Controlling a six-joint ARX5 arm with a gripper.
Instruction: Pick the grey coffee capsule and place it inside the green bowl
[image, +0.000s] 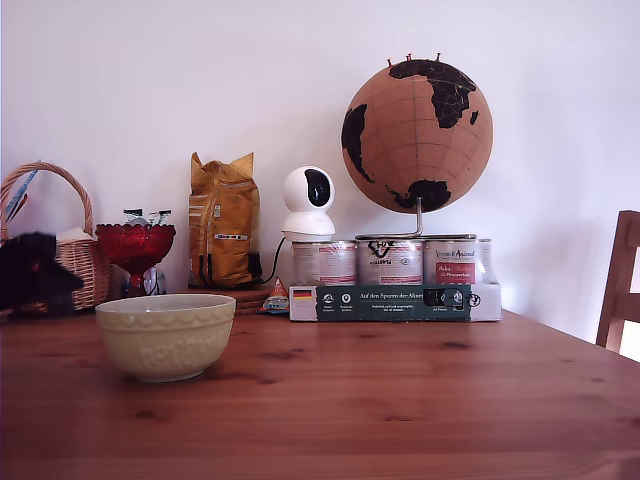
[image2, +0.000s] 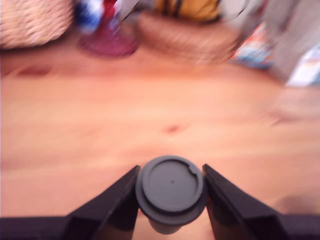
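Closest to your wrist camera sits the grey coffee capsule (image2: 171, 192), its flat round face turned toward the lens, gripped between the two black fingers (image2: 117, 205) of the gripper (image2: 171, 200). The jaws are clamped on the capsule, one finger pressed against each side of its rim. Beneath it you see bare wooden table (image2: 150, 125); that whole view is blurred, so the basket and coloured shapes along the far edge are only smears.

In the exterior view the gripper is in sight at the far left, a dark blurred shape. The green bowl (image: 166, 335) stands upright on the table (image: 400, 400), toward the exterior view's left, and you cannot see into it from this low angle. Behind the bowl stands a red glass goblet dish (image: 135, 248), with a wicker basket (image: 70, 250) on the exterior view's left of that dish. A yellow pouch (image: 223, 235) is behind the bowl on the other side. Farther to the exterior view's right of the bowl are a white camera (image: 308, 203), a row of tins (image: 390, 262) and a cork globe (image: 417, 135).
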